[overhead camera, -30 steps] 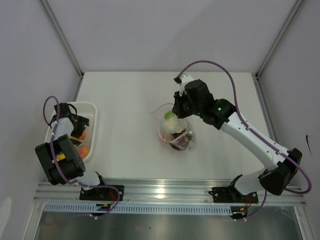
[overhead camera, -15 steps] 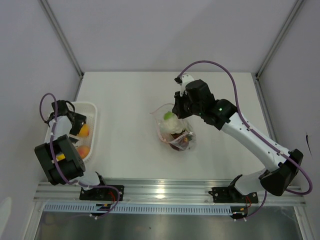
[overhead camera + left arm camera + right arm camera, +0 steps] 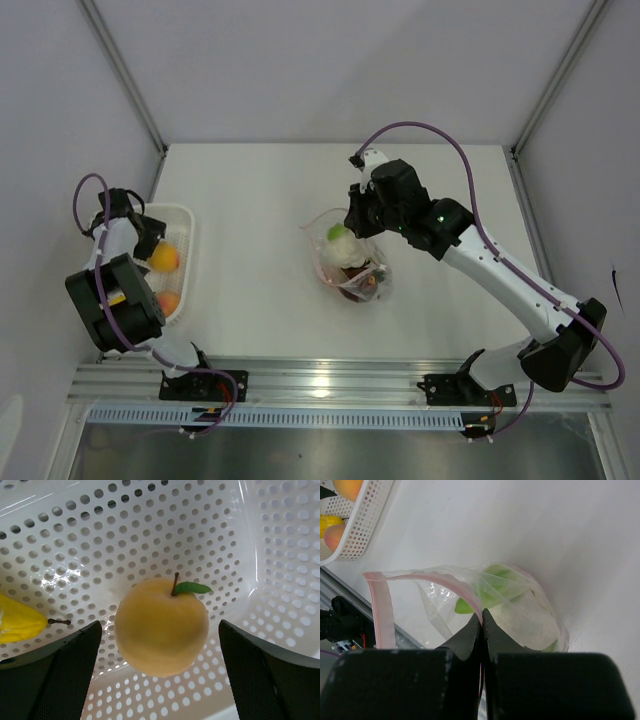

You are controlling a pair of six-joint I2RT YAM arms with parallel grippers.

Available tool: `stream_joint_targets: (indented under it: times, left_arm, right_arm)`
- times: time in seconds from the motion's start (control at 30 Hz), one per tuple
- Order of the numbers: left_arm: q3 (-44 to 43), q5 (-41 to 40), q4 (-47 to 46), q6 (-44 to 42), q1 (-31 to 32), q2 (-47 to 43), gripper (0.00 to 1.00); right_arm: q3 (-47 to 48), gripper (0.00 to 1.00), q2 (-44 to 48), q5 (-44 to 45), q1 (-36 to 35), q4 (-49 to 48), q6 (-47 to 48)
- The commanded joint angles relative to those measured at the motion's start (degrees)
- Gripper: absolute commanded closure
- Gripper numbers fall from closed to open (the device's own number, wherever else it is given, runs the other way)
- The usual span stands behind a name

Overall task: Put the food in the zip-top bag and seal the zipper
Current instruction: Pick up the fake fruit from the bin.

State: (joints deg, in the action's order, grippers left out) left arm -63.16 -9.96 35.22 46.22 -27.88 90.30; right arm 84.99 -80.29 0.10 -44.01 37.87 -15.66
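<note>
The clear zip-top bag (image 3: 352, 268) lies mid-table with the pale green-white leafy piece (image 3: 340, 243) and a dark red piece (image 3: 357, 283) inside. My right gripper (image 3: 481, 617) is shut on the bag's pinkish-red zipper strip (image 3: 380, 607) and holds the mouth open. My left gripper (image 3: 160, 672) is open in the white basket (image 3: 185, 262), its fingers on either side of a yellow-orange round fruit (image 3: 161, 626) without touching it. That fruit (image 3: 165, 259) and another orange piece (image 3: 167, 302) show in the top view. A yellow piece (image 3: 20, 622) lies at the left.
The white lattice basket (image 3: 150, 535) stands at the table's left edge, against the side wall. The metal rail (image 3: 330, 378) with both arm bases runs along the near edge. Grey walls close in the back and sides.
My left gripper has moved up and left along the basket, uncovering the yellow-orange fruit. The right gripper and bag have stayed put.
</note>
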Motion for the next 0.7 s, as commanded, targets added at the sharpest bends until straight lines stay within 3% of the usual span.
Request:
stream_joint_targets:
  times: [0.0,0.5,0.67]
  left_arm:
    - [-0.5,-0.7,-0.1,-0.3,-0.7,1.2,0.0]
    - [-0.9,-0.3,-1.3,0.9,0.7,5.7,0.01]
    - [-0.5,0.0,-1.6,1.3,0.9,5.9,0.09]
  right_arm:
    - [2.6,1.0,0.7,-0.4,0.3,-0.8,-0.9]
    - [4.1,1.0,-0.2,-0.5,-0.7,-1.0,-2.4]
    - [4.4,1.0,-0.4,1.6,-2.1,-0.4,-2.4]
